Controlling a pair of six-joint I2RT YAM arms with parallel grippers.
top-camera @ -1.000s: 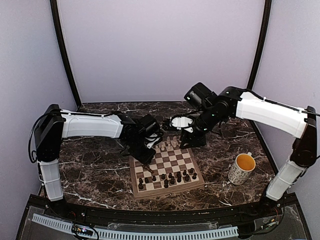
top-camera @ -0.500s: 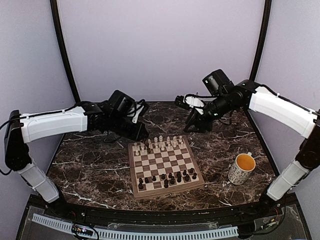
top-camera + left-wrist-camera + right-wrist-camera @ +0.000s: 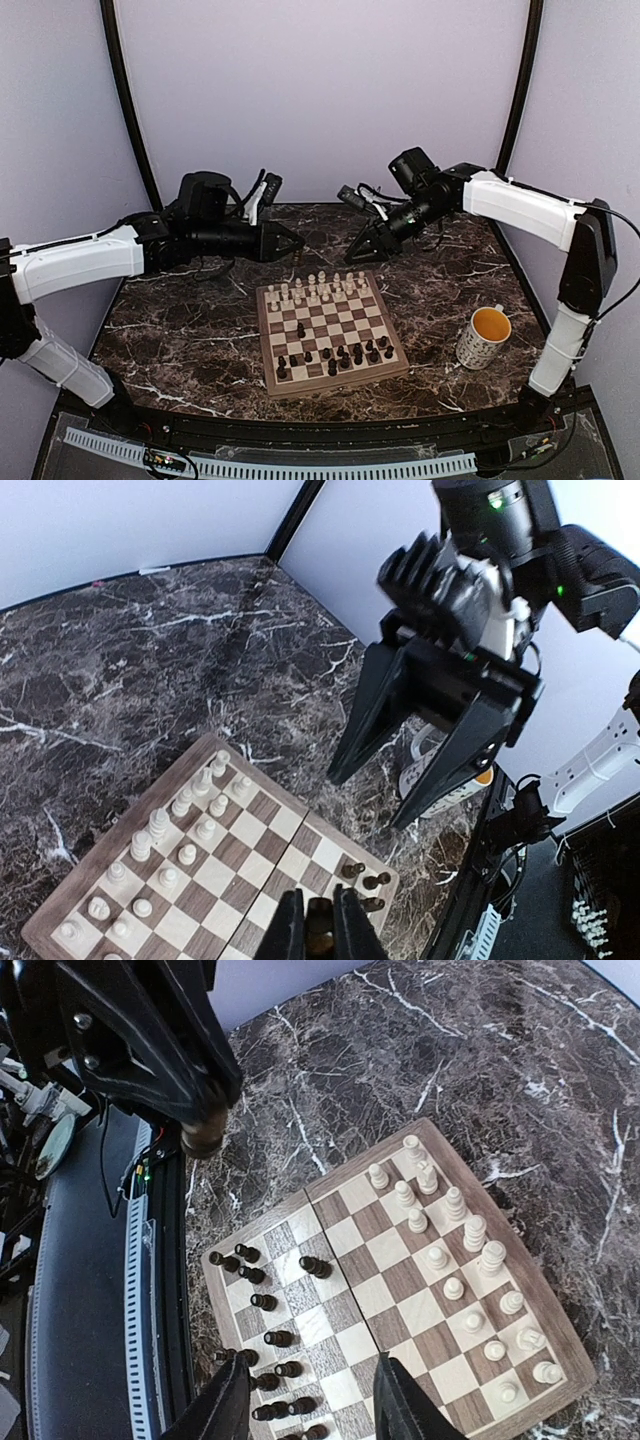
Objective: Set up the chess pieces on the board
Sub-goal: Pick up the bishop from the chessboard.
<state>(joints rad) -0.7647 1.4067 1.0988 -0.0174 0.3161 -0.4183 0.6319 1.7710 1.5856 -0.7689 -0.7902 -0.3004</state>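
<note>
The board (image 3: 376, 322) lies mid-table, with cream chess pieces (image 3: 320, 290) along its far rows and dark ones (image 3: 340, 355) along its near rows. One dark piece (image 3: 300, 330) stands alone toward the middle. My left gripper (image 3: 295, 243) hangs above the table behind the board's far left corner, shut on a dark chess piece (image 3: 320, 935). My right gripper (image 3: 360, 250) hovers behind the far right corner, open and empty. In the right wrist view its fingers (image 3: 225, 1400) straddle the board (image 3: 385, 1295), high above it, and the left gripper's tip (image 3: 203, 1140) shows at upper left.
A speckled mug (image 3: 485, 335) with a yellow inside stands right of the board. Dark marble tabletop (image 3: 190, 340) surrounds the board. Black corner posts (image 3: 125, 110) and lilac walls close in the back and sides.
Both arms have lifted off the board's far edge and drawn back, the left rising high with its dark piece. The right gripper's fingers have spread wider.
</note>
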